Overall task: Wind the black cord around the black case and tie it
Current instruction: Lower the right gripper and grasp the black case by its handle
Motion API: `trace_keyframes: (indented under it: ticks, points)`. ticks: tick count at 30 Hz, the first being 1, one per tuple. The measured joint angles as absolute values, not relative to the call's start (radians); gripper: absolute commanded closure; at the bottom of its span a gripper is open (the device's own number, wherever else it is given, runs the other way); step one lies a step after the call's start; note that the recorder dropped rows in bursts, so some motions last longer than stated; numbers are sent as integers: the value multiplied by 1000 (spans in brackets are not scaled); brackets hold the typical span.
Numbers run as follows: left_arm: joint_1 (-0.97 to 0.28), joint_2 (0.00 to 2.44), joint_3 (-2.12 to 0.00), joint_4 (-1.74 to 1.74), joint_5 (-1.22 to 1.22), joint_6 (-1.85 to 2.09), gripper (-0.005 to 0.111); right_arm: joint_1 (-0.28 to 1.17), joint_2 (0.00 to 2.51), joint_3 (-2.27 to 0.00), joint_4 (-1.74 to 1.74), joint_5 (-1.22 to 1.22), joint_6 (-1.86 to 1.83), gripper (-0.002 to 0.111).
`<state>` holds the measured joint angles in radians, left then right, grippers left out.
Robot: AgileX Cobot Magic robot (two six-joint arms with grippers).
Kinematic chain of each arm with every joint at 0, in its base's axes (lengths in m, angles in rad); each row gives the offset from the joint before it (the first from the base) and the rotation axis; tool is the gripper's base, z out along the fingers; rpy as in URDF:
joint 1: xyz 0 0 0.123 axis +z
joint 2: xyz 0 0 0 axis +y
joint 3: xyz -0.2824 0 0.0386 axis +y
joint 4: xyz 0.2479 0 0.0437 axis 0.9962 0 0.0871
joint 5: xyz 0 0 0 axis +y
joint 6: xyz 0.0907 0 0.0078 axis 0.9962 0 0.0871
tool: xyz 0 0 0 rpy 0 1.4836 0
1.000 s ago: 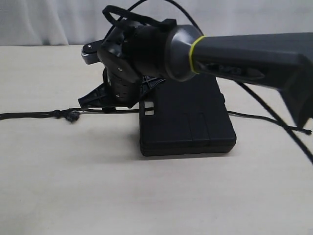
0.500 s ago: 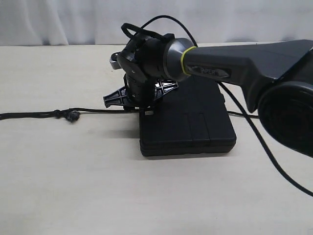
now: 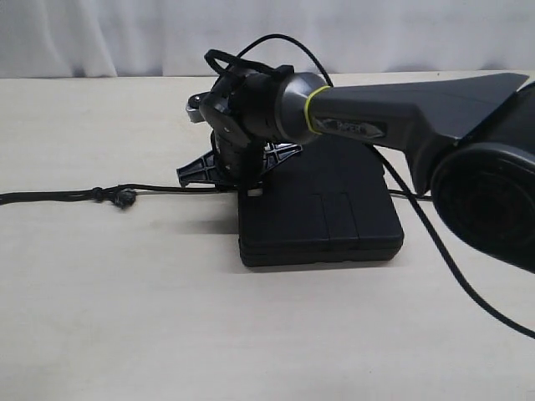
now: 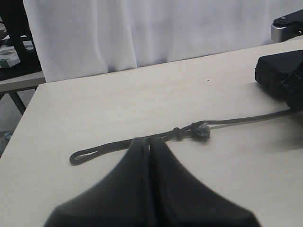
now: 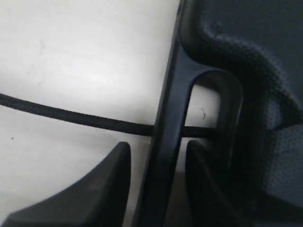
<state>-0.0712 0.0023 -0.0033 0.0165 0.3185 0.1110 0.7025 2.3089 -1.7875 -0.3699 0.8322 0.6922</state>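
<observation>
The black case [image 3: 318, 209] lies flat on the table, handle slot toward the left. My right gripper [image 3: 244, 182] hangs over that handle edge; in the right wrist view it [image 5: 157, 145] is open, one finger on each side of the handle bar [image 5: 168, 118], with a gap between each finger and the bar. The black cord [image 3: 67, 195] runs along the table from the far left, past its knot [image 3: 125, 199], and passes under the handle [image 5: 85, 119]. My left gripper [image 4: 149, 140] is shut and empty, held well above the table, away from the cord [image 4: 118, 145]; the exterior view does not show it.
The cord comes out again on the case's right side [image 3: 410, 196]. A smooth arm cable [image 3: 451, 259] droops over the table at the right. A white curtain [image 3: 100, 33] backs the table, and the table's left edge [image 4: 26, 113] shows in the left wrist view.
My right arm has pulled back to the right and turned its wrist, bringing the gripper from left of the case onto its handle edge. Cord and case lie as before.
</observation>
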Motion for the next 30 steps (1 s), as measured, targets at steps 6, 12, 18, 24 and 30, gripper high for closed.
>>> trace_keyframes:
  ticks: [6, 12, 18, 24, 30]
  points:
    - [-71, 2, -3, 16, 318, 111, 107, 703, 2321, -1787, -374, 837, 692, 72]
    - [-71, 2, -3, 16, 318, 111, 107, 703, 2339, -1787, -374, 835, 692, 72]
    - [-71, 2, -3, 16, 318, 111, 107, 703, 2332, -1787, -376, 835, 692, 72]
    - [-71, 2, -3, 16, 318, 111, 107, 703, 2324, -1787, -382, 835, 692, 72]
    - [-71, 2, -3, 16, 318, 111, 107, 703, 2324, -1787, -382, 820, 692, 72]
